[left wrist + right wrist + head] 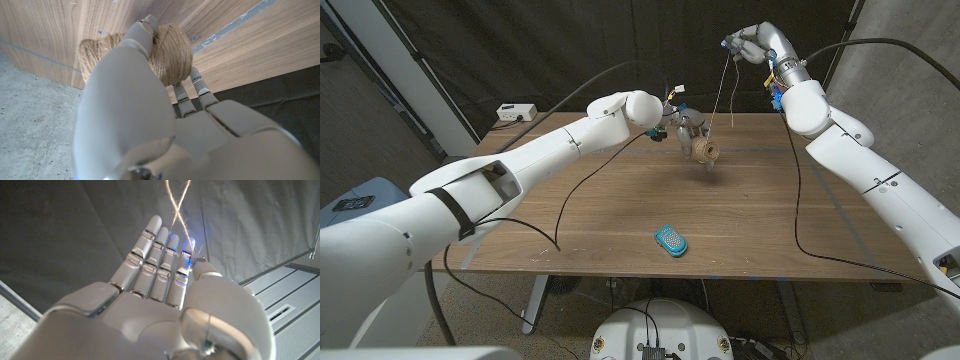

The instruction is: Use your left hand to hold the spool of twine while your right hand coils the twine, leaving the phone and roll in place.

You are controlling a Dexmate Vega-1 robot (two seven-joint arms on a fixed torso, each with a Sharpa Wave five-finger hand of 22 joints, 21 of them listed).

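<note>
Left hand [682,124] gripping tan wound-fibre spool of twine [704,150], holding it just above far middle of wooden table [620,215]. Thin tan twine strand [721,85] running up-right to raised right hand [740,44], fingers pinching it; right hand nearer free end.

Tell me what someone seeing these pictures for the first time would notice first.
Probably the right hand raised high above the wooden table's far edge, pinching thin tan twine that hangs down in strands. Below, the left hand grips the tan cylinder-shaped spool of twine just above the tabletop. A small blue oval object lies alone near the front edge.
</note>
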